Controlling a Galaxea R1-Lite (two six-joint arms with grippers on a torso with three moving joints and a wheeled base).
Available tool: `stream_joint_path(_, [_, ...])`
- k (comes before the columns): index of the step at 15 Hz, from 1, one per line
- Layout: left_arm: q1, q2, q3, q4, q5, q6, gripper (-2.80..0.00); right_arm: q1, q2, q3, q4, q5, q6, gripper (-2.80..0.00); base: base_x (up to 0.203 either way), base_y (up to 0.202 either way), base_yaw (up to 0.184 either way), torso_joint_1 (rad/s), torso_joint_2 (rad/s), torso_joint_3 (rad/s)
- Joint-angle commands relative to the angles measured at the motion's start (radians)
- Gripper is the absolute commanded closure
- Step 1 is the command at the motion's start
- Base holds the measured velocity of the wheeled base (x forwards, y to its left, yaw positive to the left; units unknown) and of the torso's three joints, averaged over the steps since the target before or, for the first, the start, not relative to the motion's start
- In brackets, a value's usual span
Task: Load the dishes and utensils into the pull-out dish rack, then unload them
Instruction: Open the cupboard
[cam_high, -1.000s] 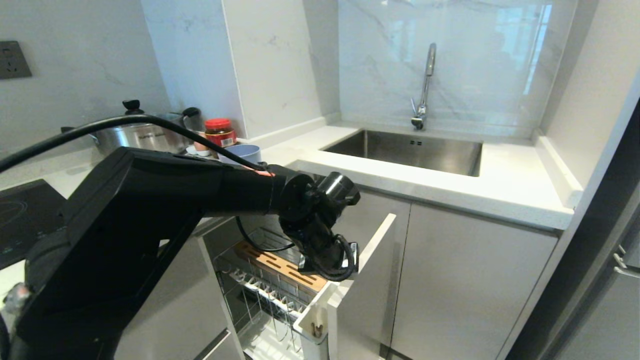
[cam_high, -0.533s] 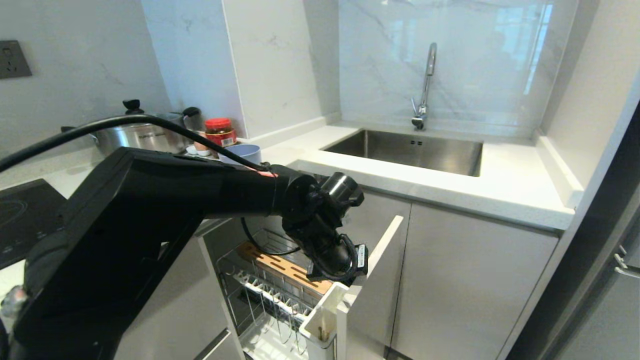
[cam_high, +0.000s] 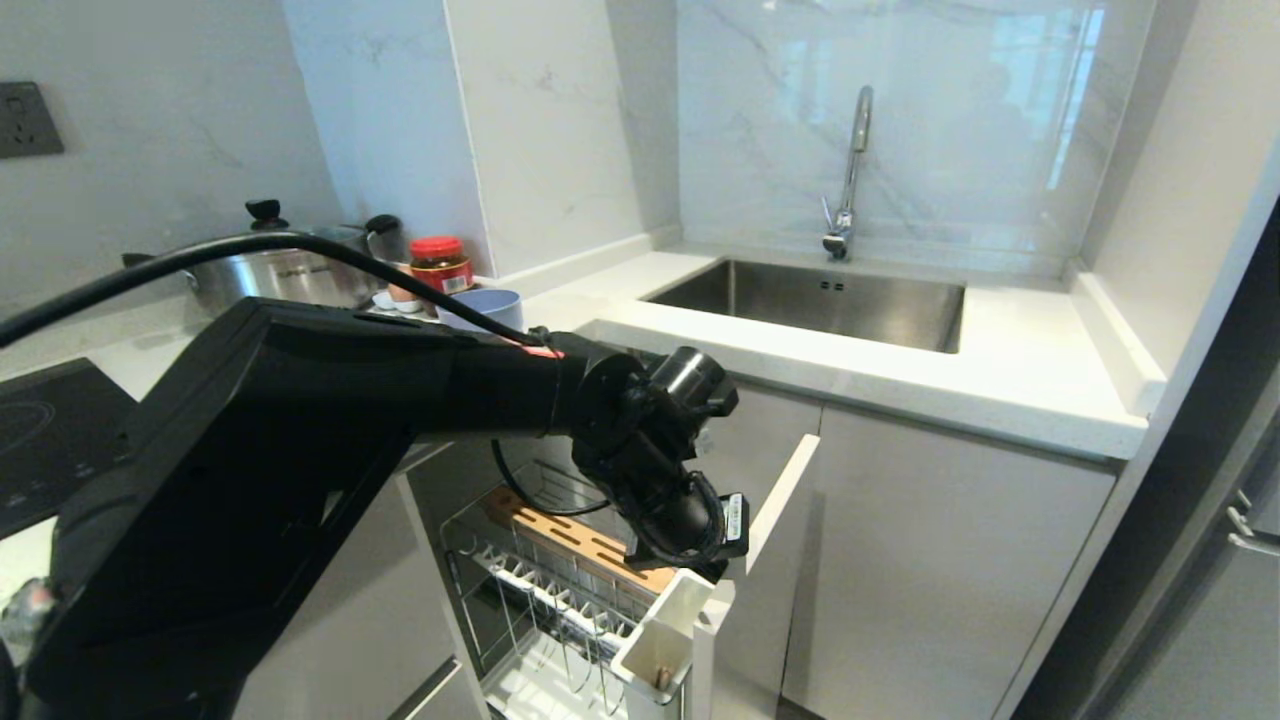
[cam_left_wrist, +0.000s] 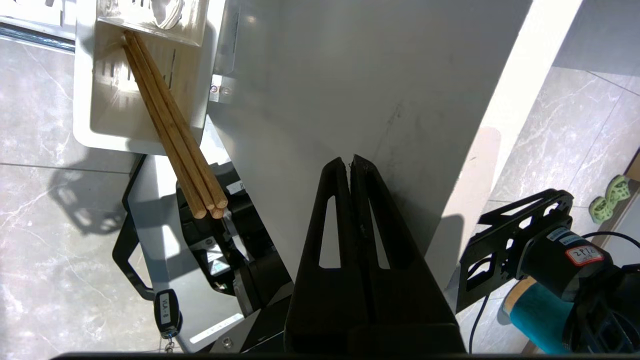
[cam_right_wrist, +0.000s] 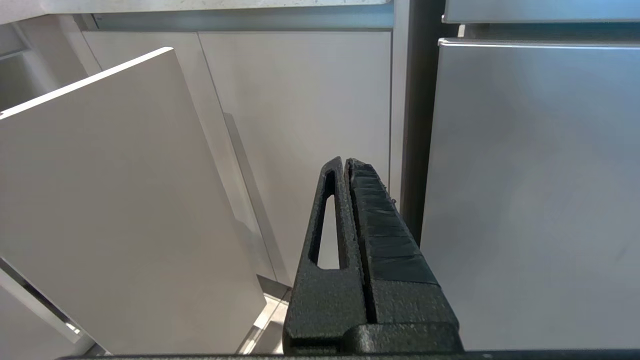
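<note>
The pull-out dish rack (cam_high: 560, 590) stands drawn out of the cabinet, with its wooden board (cam_high: 580, 540) and white front panel (cam_high: 775, 520) in view. Wooden chopsticks (cam_left_wrist: 170, 130) lean in its white utensil cup (cam_left_wrist: 100, 115), which is also the cup (cam_high: 660, 640) at the rack's front corner. My left gripper (cam_left_wrist: 350, 160) is shut and empty, its tips against the panel's (cam_left_wrist: 350, 90) inner face; my left wrist (cam_high: 685, 515) hides it from the head. The pale-blue bowl (cam_high: 487, 305) sits on the counter. My right gripper (cam_right_wrist: 345, 162) hangs shut, low beside the cabinets.
A steel pot (cam_high: 290, 270) and a red-lidded jar (cam_high: 441, 262) stand at the counter's back left, and a hob (cam_high: 50, 430) lies at the far left. The sink (cam_high: 820, 300) and faucet (cam_high: 850, 170) are to the right. My own base (cam_left_wrist: 215, 260) is below the rack.
The rack has slid further out of the cabinet toward me. My left wrist has moved the same way, down and right, staying just behind the front panel.
</note>
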Motion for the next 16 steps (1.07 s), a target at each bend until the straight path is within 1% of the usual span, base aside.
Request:
stream_joint_path(1, [-0.002,0.004,0.0,0.004,-0.003,-0.004,0.0,0.0,-0.003,0.0,-0.001,0.0,0.001,0.0,0.0,0.0,0.0,0.0,0.0,0.0])
stream_joint_path(3, [0.0,0.007,0.001,0.004,0.004,-0.002,0.0,0.0,-0.003,0.0,-0.001,0.0,0.001,0.0,0.0,0.0,0.0,0.0,0.0,0.0])
stream_joint_path(4, [0.007,0.007,0.006,0.005,0.019,-0.002,0.0,0.0,-0.003,0.0,-0.001,0.0,0.001,0.0,0.0,0.0,0.0,0.0,0.0,0.0])
stream_joint_path(6, [0.038,0.005,0.005,0.005,0.11,0.0,0.0,0.0,-0.003,0.0,-0.001,0.0,0.001,0.0,0.0,0.0,0.0,0.0,0.0,0.0])
stream_joint_path(9, [0.105,-0.005,-0.02,0.005,0.251,0.008,0.0,0.0,-0.003,0.0,-0.001,0.0,0.001,0.0,0.0,0.0,0.0,0.0,0.0,0.0])
stream_joint_path(10, [0.126,-0.02,-0.031,0.005,0.277,0.01,0.0,0.0,-0.003,0.0,-0.001,0.0,0.001,0.0,0.0,0.0,0.0,0.0,0.0,0.0])
stream_joint_path(14, [0.184,-0.155,-0.044,0.005,0.309,0.023,0.0,0.0,-0.003,0.0,-0.001,0.0,0.001,0.0,0.0,0.0,0.0,0.0,0.0,0.0])
stream_joint_path(16, [0.195,-0.269,-0.046,0.006,0.363,0.024,0.0,0.0,-0.003,0.0,-0.001,0.0,0.001,0.0,0.0,0.0,0.0,0.0,0.0,0.0])
